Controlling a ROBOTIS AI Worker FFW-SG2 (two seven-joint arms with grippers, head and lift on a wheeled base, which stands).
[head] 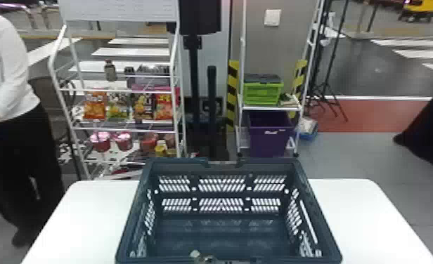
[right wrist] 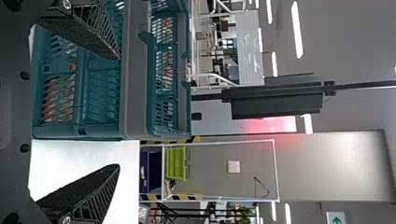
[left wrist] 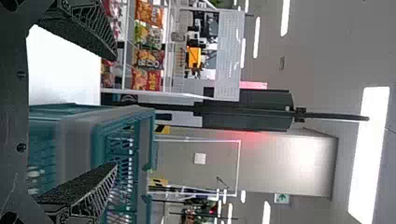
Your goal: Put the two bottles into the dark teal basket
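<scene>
Your left hand (left wrist: 116,111) and right hand (right wrist: 119,112) hang open and empty, fingers spread wide, with the dark teal basket (head: 318,210) ahead on the bench (head: 367,217), between them, inward of each. Orange shapes (right wrist: 51,100) show low through its near wall (right wrist: 95,77), perhaps the two bottles already inside, though you cannot be sure; neither hand is clearly nearer.

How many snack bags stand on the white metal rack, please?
4, in one row; from the robot's left: an orange bag, a green-white bag, a black-yellow bag, a red bag. Others may hide behind.
</scene>
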